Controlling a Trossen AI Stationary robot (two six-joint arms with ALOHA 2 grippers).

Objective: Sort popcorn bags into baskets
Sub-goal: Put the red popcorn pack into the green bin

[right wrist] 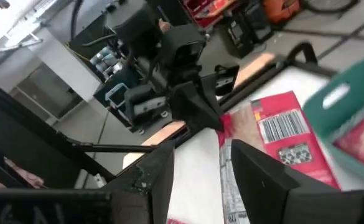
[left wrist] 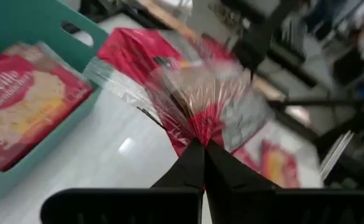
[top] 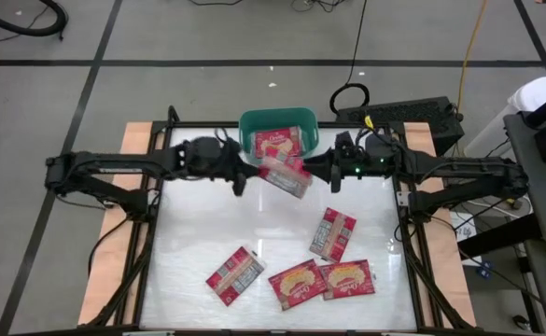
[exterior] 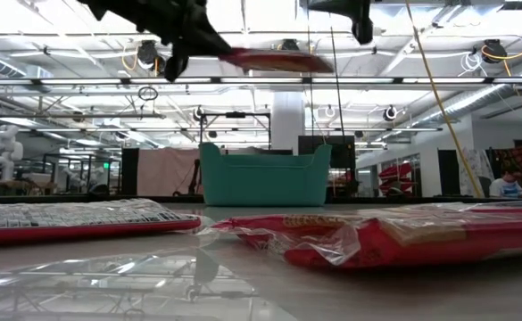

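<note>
— Popcorn bag [top: 287, 175], where is it?
— Just below the teal basket [top: 278, 122] at upper centre of the overhead frame, lifted off the table; my left gripper [top: 244, 177] is pinched tight on its clear edge.
— Your right gripper [top: 329, 175]?
— Beside the bag, fingers spread, holding nothing. One bag [top: 283, 143] lies inside the basket; four lie in the lower centre.

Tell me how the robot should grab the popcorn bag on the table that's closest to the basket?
Probably by a short end of that popcorn bag, coming down from above. It lies flat and alone, grey panel up, so only its edges give fingers something to pinch.
</note>
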